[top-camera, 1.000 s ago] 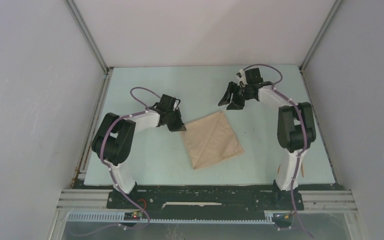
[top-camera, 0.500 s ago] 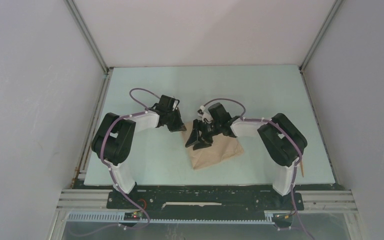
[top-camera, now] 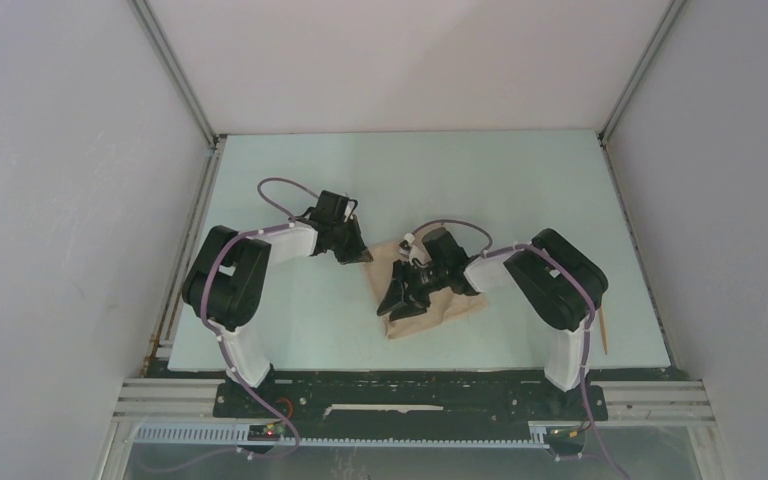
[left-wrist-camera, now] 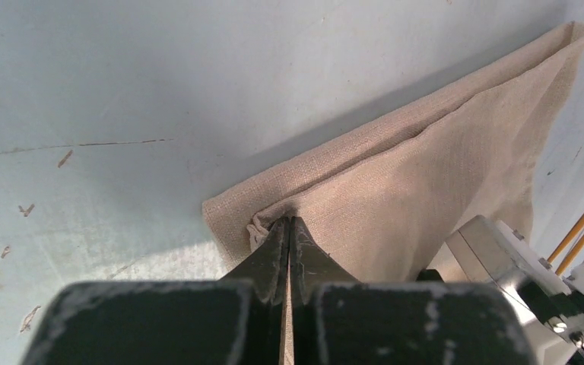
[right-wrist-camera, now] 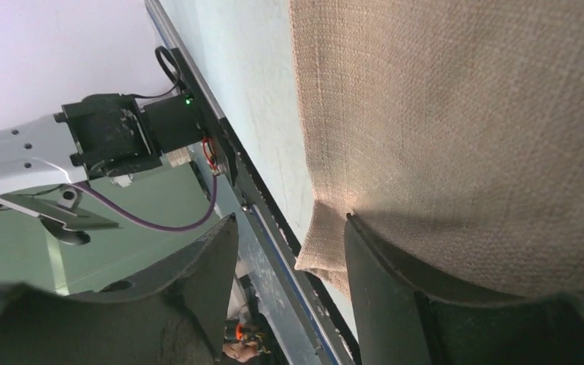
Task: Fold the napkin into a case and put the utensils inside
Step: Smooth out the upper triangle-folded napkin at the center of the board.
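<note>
While your left hand [top-camera: 358,254] pinches the left corner of the napkin [top-camera: 450,306], your right hand [top-camera: 397,303] hangs over the cloth's near-left part with its fingers spread.

The napkin lies folded on the pale green worktop [top-camera: 520,180], roughly midway between the two arm bases, and the right arm hides most of it from the overhead camera.

From the left wrist camera you see the left hand [left-wrist-camera: 289,228] pressed together on that corner, where the beige fabric [left-wrist-camera: 426,167] puckers slightly at the fingertips. A folded edge runs from there up to the far corner, with layers stacked along it.

From the right wrist camera, the right hand [right-wrist-camera: 289,226] is wide apart. One finger [right-wrist-camera: 198,289] sits over bare worktop and the other finger [right-wrist-camera: 403,304] sits over the weave [right-wrist-camera: 464,114]. A small corner of cloth shows in the gap between them. You cannot tell whether either finger touches the fabric.

The utensils [top-camera: 603,328], thin orange sticks, lie at the worktop's right edge beside the right arm's base, well apart from the napkin.
</note>
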Robot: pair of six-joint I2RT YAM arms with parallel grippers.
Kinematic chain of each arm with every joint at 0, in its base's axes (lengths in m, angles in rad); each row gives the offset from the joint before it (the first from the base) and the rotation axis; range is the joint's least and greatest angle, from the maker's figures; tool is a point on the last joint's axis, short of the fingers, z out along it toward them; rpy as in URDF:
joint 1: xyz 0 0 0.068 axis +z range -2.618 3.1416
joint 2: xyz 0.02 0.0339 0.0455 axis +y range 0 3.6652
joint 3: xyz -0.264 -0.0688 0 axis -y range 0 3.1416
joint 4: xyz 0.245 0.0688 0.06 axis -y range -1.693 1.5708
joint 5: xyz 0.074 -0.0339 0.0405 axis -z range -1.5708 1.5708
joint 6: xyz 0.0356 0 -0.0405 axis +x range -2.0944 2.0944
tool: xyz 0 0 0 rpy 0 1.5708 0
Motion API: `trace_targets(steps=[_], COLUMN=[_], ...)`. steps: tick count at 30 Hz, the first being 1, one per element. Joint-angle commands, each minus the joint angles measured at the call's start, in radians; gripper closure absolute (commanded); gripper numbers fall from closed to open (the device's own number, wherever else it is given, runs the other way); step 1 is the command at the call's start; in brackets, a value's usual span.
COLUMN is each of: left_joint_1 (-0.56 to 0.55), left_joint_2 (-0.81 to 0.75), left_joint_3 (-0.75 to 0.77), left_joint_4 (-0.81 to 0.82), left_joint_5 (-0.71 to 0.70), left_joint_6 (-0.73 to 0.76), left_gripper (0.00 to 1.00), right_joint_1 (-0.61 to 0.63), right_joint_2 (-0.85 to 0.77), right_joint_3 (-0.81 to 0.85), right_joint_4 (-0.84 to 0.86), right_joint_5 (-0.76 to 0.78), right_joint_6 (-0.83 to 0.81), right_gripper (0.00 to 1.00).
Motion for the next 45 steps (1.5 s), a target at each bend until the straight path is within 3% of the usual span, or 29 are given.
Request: trace_targets(steps=[1,6,15,23,26,29,34,38,40,45], left_joint_1=[0.010,0.011,0.011,0.011,0.011,0.011,0.011,0.011,0.011,0.011], left_joint_2=[0.031,0.037,0.033,0.035,0.038,0.041,0.049,0.051,0.050,0.045], left_joint_3=[-0.033,-0.034,-0.035,-0.033,-0.032,-0.033,-0.026,-0.022,-0.021,-0.021], left_joint_4=[-0.034,-0.035,-0.038,-0.040,-0.040,-0.039,-0.041,-0.044,-0.047,-0.051], left_joint_5=[-0.081,-0.080,-0.085,-0.086,-0.085,-0.086,-0.086,-0.086,-0.088,-0.105], left_joint_6=[0.012,0.014,0.016,0.018,0.018,0.019,0.019,0.019,0.021,0.026], left_gripper=[1.00,1.00,1.00,1.00,1.00,1.00,1.00,1.00,1.00,1.00], right_joint_1=[0.012,0.025,0.113,0.123,0.128,0.149,0.169,0.168,0.166,0.159], right_joint_2=[-0.092,-0.183,-0.043,-0.192,-0.240,-0.238,-0.148,-0.085,-0.094,-0.279], right_joint_3=[-0.025,0.002,0.005,-0.026,-0.012,0.025,0.037,0.016,-0.008,-0.008], right_joint_4=[-0.085,-0.147,-0.016,-0.338,-0.364,-0.334,-0.143,-0.127,-0.162,-0.474], right_joint_5=[0.040,0.057,0.036,0.220,0.225,0.169,0.079,0.081,0.106,0.296], right_joint_6=[-0.078,-0.091,-0.018,-0.185,-0.190,-0.162,-0.070,-0.076,-0.105,-0.222], right_gripper=[0.38,0.36,0.37,0.38,0.37,0.37,0.37,0.38,0.39,0.37])
